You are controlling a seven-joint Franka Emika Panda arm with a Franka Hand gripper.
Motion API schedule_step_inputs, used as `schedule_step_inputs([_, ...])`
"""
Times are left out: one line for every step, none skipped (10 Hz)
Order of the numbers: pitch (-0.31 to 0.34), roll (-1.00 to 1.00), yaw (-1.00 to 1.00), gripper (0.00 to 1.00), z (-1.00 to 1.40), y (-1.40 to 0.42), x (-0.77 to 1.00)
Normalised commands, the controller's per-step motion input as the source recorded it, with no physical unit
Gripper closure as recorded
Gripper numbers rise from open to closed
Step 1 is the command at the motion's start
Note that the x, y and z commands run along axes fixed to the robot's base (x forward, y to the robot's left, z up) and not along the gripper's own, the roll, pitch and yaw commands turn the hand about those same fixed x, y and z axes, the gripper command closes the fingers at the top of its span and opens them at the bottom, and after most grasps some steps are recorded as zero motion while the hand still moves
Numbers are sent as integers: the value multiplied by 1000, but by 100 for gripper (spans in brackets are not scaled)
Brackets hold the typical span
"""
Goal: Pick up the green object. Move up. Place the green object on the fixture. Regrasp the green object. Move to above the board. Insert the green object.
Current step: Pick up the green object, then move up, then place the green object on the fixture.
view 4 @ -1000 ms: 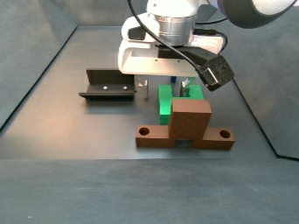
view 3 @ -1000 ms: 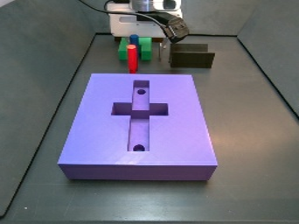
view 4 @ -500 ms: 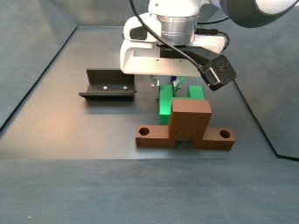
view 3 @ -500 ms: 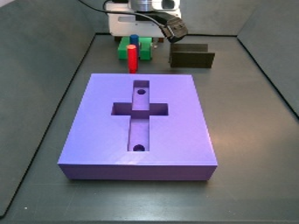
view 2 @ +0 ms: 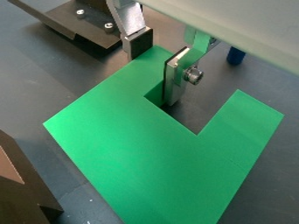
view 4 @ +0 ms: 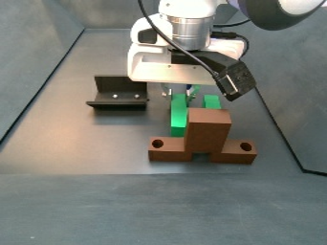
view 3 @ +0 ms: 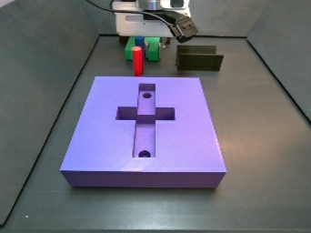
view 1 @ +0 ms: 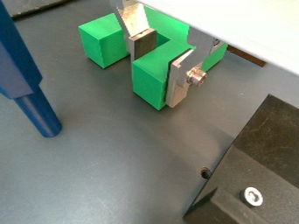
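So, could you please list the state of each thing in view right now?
gripper: low at the green object, fingers astride one prong; contact unclear.
green object: on the floor, not lifted.
fixture: on the floor, holding nothing.
board: flat, cross recess unfilled.
red peg: upright.
blue piece: standing.
wooden block: upright.

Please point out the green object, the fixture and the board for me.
green object (view 2: 128,166): wrist view, its flat top face.
fixture (view 4: 117,94): side view, its base plate.
board (view 3: 183,146): side view, bare purple top beside the cross recess.

No readable text, labels, numbers; views perhaps too small.
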Motion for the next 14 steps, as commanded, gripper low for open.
schedule_step_inputs([0, 0, 0, 100, 0, 0, 0])
schedule_step_inputs([0, 0, 0, 100, 0, 0, 0])
schedule_step_inputs([0, 0, 0, 100, 0, 0, 0])
schedule_step_inputs([0, 0, 0, 100, 0, 0, 0])
schedule_step_inputs([0, 0, 0, 100, 0, 0, 0])
schedule_step_inputs([0, 0, 0, 100, 0, 0, 0])
schedule_step_inputs([0, 0, 0, 100, 833, 0, 0])
schedule_step_inputs([11, 1, 55, 100, 835, 62, -14])
schedule_step_inputs([39, -1, 50, 100, 668, 52, -54])
schedule_step_inputs([7, 12, 20, 100, 277, 18, -11])
schedule_step_inputs([0, -23, 0, 100, 0, 0, 0])
schedule_step_inputs([0, -114, -31, 100, 57, 0, 0])
schedule_step_inputs([31, -189, -94, 100, 183, 34, 80])
schedule_step_inputs([0, -300, -74, 100, 389, 31, 14])
